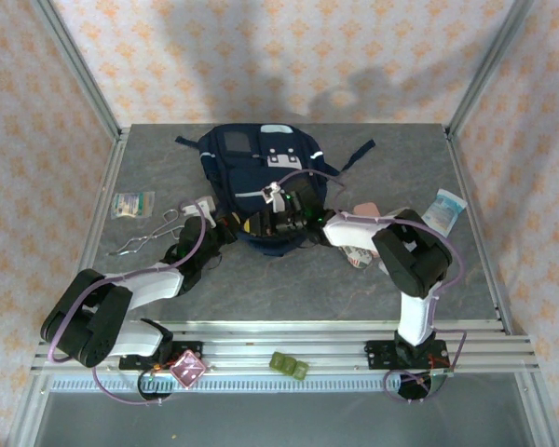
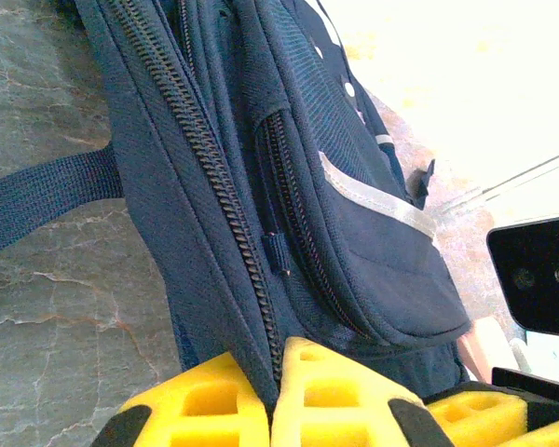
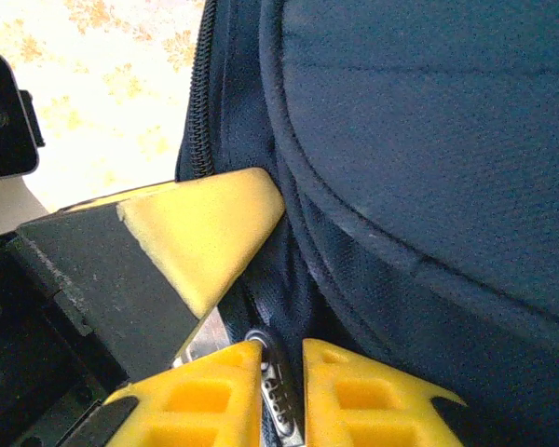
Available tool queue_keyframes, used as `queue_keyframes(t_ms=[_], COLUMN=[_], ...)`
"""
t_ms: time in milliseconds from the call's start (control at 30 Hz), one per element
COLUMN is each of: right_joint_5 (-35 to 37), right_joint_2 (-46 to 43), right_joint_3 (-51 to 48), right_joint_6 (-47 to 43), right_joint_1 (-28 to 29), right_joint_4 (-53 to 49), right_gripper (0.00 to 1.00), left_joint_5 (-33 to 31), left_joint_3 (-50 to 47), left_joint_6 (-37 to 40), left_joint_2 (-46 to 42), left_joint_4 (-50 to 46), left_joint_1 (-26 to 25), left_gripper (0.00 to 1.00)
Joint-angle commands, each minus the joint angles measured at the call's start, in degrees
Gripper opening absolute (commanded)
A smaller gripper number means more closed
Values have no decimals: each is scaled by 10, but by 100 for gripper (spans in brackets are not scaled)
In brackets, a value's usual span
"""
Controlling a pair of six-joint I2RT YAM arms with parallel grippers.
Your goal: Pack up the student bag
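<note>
Yellow pads of the right pincer (image 3: 281,354) are closed on a metal zip pull (image 3: 278,396) at the near edge of the student bag (image 1: 261,177). Just beside that pull, the left pincer (image 2: 272,361) is shut on the bag's zip band (image 2: 228,214). The bag is laid flat on the worktop (image 1: 289,279). Soft, limp cloth is judged likely to sag and bunch; hold is best taken at seams, zip bands or pulls.

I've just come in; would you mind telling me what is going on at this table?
Both arms reach to the near edge of the student bag on the table. The left gripper pinches its fabric beside a zip; the right gripper grips a metal zipper pull. A tube, a packet and a metal tool lie unpacked beside it.
</note>
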Motion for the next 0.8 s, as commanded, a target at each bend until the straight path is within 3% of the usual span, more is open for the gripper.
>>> queue_keyframes(t_ms=[0, 100, 333, 400, 567, 667, 767], right_joint_5=[-10, 29, 102, 158, 247, 323, 348], right_joint_2=[-20, -31, -32, -28, -30, -39, -65], right_joint_3=[-12, -11, 23, 34, 27, 20, -5], right_joint_6=[-20, -51, -126, -143, -144, -138, -125], right_joint_1=[9, 14, 49, 64, 71, 73, 71], right_joint_4=[-7, -51, -126, -148, -151, -160, -140], right_gripper=[19, 35, 38, 38, 29, 9, 1], left_joint_5=[0, 8, 25, 31, 42, 57, 58], left_joint_3=[9, 9, 13, 15, 14, 13, 16], left_joint_6=[12, 7, -6, -7, -19, -28, -27], left_joint_2=[-26, -23, -19, -22, -36, -39, -40], left_joint_4=[100, 107, 127, 131, 144, 162, 157], left_joint_1=[-1, 0, 0, 0, 3, 7, 8], left_gripper=[0, 0, 0, 0, 0, 0, 0])
